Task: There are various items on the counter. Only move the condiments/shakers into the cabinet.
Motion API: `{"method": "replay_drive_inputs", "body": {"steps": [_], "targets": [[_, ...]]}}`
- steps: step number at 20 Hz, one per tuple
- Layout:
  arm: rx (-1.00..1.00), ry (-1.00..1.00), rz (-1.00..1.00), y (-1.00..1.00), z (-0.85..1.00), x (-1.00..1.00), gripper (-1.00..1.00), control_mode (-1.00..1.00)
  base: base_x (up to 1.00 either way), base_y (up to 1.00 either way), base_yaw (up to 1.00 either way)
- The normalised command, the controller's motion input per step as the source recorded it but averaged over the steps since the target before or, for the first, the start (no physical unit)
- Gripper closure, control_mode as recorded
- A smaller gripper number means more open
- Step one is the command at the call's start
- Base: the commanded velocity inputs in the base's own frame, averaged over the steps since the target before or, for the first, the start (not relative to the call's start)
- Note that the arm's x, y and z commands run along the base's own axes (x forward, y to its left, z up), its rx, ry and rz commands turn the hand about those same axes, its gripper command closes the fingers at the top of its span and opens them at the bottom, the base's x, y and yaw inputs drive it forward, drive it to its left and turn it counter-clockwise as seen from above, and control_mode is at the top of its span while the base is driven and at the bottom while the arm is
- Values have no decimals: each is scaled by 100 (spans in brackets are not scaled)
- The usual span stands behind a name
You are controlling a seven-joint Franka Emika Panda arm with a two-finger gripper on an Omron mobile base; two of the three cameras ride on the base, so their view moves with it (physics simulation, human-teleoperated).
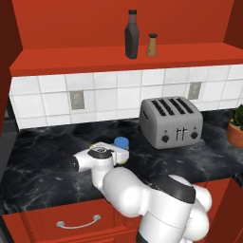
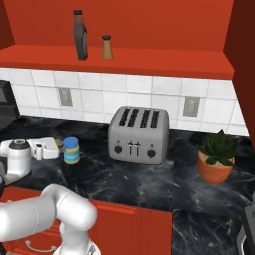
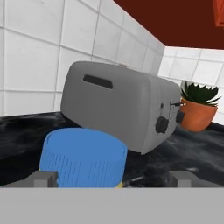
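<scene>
The blue-capped yellow jar [image 1: 121, 142] [image 2: 71, 150] stands on the black counter [image 1: 47, 171], left of the toaster. My gripper [image 1: 118, 153] [image 2: 60, 148] lies level at the jar's left side and is open. In the hand view the blue cap [image 3: 83, 157] sits close up between the two fingertips [image 3: 43, 178], nearer the left one, with a gap on the right. The dark brown bottle [image 1: 132, 35] [image 2: 79, 36] and the small tan shaker [image 1: 152, 45] [image 2: 106, 47] stand upright side by side on the red cabinet shelf [image 1: 71, 59] [image 2: 164, 62].
A silver toaster [image 1: 171, 122] [image 2: 139, 135] [image 3: 118, 109] stands just right of the jar. A potted plant [image 2: 216, 157] [image 3: 199, 109] sits further right. Behind the counter is a white tiled wall [image 1: 104, 95], and red drawers with a handle [image 1: 78, 222] run below its front edge.
</scene>
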Motion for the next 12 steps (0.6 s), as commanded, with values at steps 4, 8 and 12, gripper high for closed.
{"method": "replay_drive_inputs", "body": {"steps": [4,8,12], "targets": [[0,0,0,0,-17,21,-100,-100,0,0,0],[0,0,0,1,-21,1,-100,-100,0,0,0],[0,0,0,3,-8,0,-100,-100,0,0,0]]}}
